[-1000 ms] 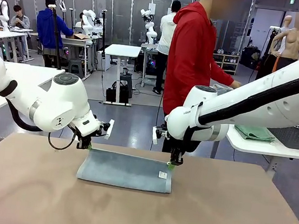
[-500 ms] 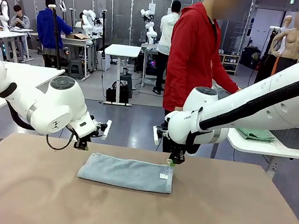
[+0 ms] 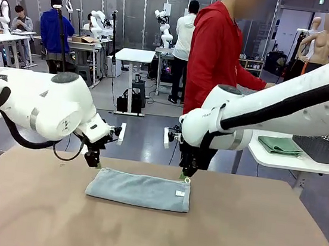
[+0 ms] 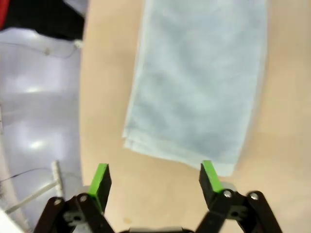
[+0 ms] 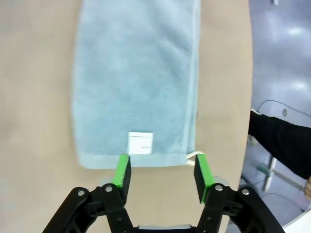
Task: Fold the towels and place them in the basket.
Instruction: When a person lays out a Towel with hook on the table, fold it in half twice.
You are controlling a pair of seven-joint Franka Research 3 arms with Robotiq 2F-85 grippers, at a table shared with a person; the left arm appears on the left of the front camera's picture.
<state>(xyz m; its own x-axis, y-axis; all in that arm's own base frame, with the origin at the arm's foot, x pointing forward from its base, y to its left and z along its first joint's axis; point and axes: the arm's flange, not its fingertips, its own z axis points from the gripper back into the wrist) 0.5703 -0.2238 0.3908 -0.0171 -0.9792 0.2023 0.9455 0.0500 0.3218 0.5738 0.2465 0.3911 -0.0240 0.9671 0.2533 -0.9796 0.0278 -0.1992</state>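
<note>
Lying on the brown surface point(image 3: 240, 240), your pale blue-grey terry towel point(image 3: 138, 190) is folded into a strip (tag point(image 3: 179, 192) up); left end effector point(image 3: 94, 163) and right end effector point(image 3: 185, 176) hover released; basketing remains.

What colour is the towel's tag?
White; the tag on the towel shows best in the right wrist view.

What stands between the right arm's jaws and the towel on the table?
Nothing visible does. The right jaws stand open just above the towel's tagged end, with bare table beside it.
</note>
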